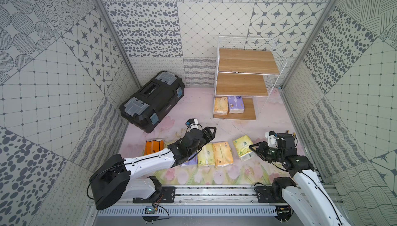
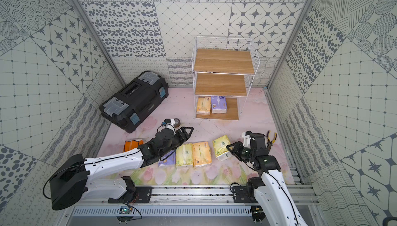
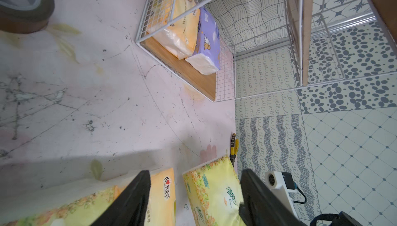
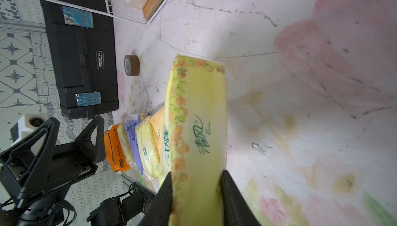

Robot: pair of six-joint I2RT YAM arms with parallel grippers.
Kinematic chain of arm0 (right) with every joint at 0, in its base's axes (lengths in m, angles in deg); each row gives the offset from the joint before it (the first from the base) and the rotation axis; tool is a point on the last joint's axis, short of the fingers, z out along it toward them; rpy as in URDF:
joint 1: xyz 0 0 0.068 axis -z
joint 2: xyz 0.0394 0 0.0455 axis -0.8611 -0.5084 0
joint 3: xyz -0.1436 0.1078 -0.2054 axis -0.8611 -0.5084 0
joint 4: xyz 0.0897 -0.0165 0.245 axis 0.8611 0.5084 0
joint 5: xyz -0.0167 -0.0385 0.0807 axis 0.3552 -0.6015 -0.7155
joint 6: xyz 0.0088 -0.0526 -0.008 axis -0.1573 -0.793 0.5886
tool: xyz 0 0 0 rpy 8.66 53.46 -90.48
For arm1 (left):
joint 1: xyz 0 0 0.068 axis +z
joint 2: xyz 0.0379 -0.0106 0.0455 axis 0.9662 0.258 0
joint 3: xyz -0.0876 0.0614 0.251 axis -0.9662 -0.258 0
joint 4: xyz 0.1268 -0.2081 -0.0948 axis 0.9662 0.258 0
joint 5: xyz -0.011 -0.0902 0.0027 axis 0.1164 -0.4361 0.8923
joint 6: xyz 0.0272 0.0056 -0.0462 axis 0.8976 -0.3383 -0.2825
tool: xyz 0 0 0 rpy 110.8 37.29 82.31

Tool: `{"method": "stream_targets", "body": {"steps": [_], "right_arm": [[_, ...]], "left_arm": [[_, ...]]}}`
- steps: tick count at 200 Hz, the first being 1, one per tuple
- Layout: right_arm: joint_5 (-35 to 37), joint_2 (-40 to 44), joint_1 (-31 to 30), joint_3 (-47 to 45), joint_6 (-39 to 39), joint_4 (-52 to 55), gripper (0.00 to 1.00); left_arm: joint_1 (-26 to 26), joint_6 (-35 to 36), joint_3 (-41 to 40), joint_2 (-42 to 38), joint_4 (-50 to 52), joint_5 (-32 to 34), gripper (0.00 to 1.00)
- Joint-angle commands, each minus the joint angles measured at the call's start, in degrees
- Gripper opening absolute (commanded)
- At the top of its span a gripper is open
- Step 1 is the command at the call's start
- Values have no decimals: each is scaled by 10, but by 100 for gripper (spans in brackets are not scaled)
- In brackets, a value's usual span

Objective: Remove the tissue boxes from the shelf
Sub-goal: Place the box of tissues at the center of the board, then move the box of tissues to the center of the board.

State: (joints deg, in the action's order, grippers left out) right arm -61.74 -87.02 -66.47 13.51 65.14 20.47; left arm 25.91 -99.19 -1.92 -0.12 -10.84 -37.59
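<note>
We list the shelf at the back, its lowest board carrying a yellow-orange pack touching a purple pack. On the tabletop we count five tissue packs in a row, from the bright orange pack to the yellow-orange end pack. The right gripper is clamped on a separate pale yellow-green pack; the left gripper hangs above the row, jaws apart, empty. A black toolbox stands well apart.

Bright, even, diffuse light. Both top views sharp, patterned walls bowed toward the edges. Left wrist view: soft shadow band on the tabletop at 7 o'clock; tape roll at 10 o'clock out of focus. Right wrist view: pale yellow-green tissue pack blurs near the lens; 3 o'clock smeared.
</note>
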Motion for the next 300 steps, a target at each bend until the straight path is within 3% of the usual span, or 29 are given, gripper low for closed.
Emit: {"method": "stream_targets", "body": {"steps": [1, 24, 52, 64, 106, 130, 152, 173, 199, 261, 300], "right_arm": [[26, -3, -5, -19, 14, -40, 21], [42, -19, -4, -38, 21, -56, 26], [96, -26, -4, -43, 35, -58, 59], [123, -25, -4, -44, 42, -57, 68], [218, -13, -4, -31, 55, -56, 80], [204, -39, -4, -15, 36, -57, 80], [148, -84, -4, -13, 1, -85, 79], [67, -141, -8, -17, -13, -127, 70], [37, -188, -33, -16, -21, -155, 62], [52, -237, -137, -9, 7, -220, 48], [66, -263, -192, -3, 29, -258, 46]], "left_arm": [[2, -30, -24, -28, 23, 29, 71], [2, -33, -36, -44, 37, 36, 71], [2, -36, -42, -56, 48, 40, 71], [2, -37, -44, -58, 49, 41, 71], [3, -45, -46, -58, 49, 39, 70], [4, -46, -47, -57, 45, 38, 70], [5, -45, -48, -52, 38, 35, 70], [5, -49, -51, -44, 25, 28, 70], [6, -53, -51, -36, 16, 22, 70], [6, -55, -51, -34, 14, 18, 70], [6, -57, -51, -29, 9, 16, 70]]}}
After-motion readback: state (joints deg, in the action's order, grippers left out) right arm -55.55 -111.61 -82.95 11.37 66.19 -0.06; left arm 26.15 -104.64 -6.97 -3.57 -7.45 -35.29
